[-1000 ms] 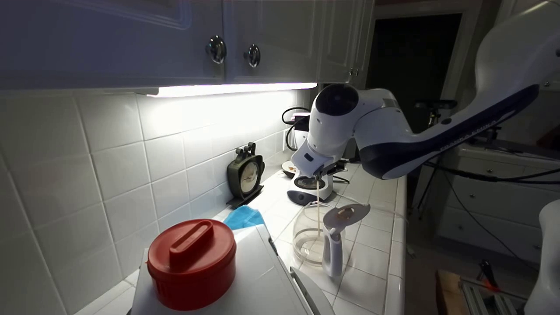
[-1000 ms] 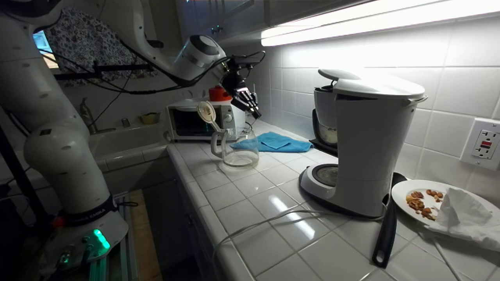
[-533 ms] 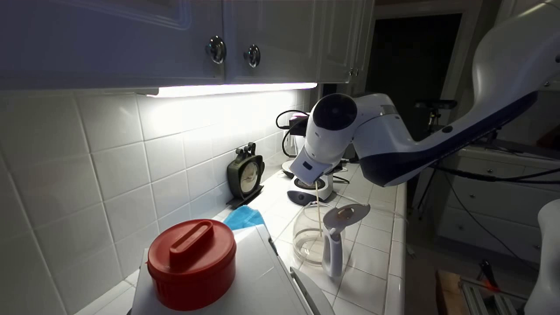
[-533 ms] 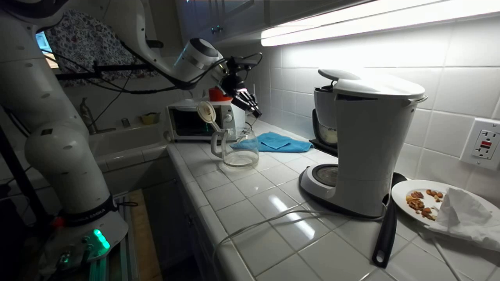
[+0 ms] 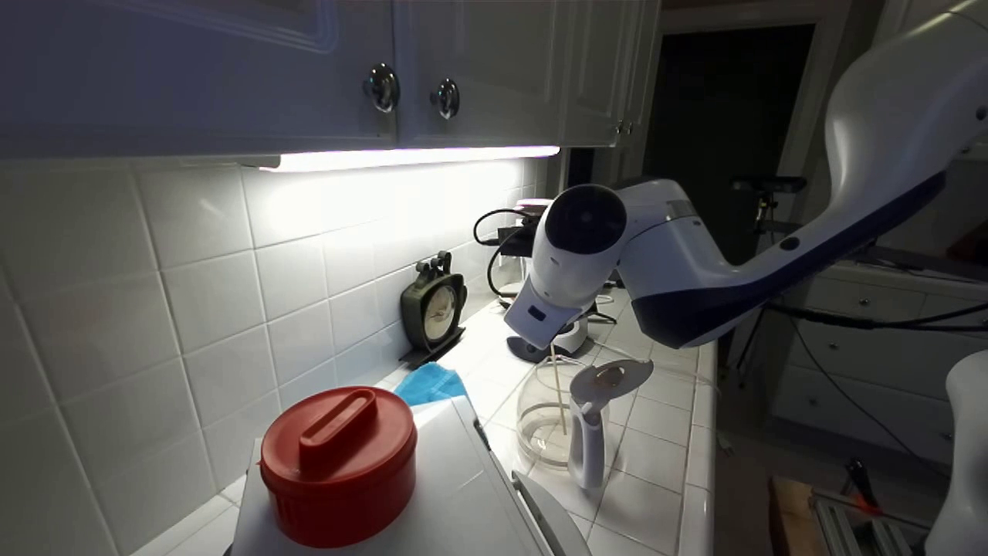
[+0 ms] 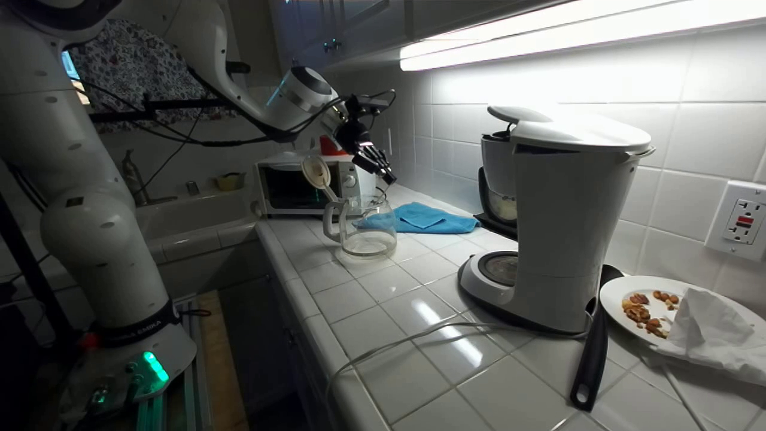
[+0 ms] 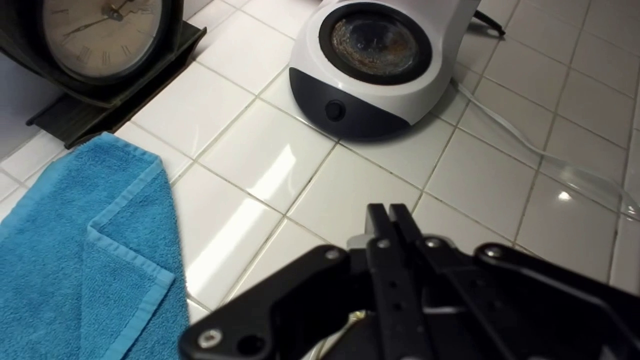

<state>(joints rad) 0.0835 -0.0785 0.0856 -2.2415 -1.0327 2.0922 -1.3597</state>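
Observation:
My gripper (image 6: 390,179) is above the glass carafe in an exterior view. It is shut on a thin, light wooden stick (image 5: 557,386), which slants down into the carafe (image 6: 371,242). The carafe stands upright on the counter, with its white handle (image 5: 591,452) and its lid (image 6: 315,172) tipped open. In the wrist view the gripper (image 7: 388,206) shows its fingertips almost together with a narrow gap. The stick cannot be made out there, and the carafe is mostly hidden below the fingers. The arm hides the gripper in an exterior view, where the stick emerges below the wrist.
A white coffee maker (image 6: 562,239) stands on the counter with its cord (image 6: 419,335). A blue towel (image 6: 434,218) lies beside the carafe. A clock (image 5: 434,309) leans by the wall. A red container (image 5: 340,463) sits on a toaster oven (image 6: 299,185). A plate (image 6: 616,287) holds nuts.
The arm and gripper have moved down and slightly toward the toaster-oven side. The stick has moved with them, now more slanted, its lower end deeper in the carafe. The carafe has stayed put.

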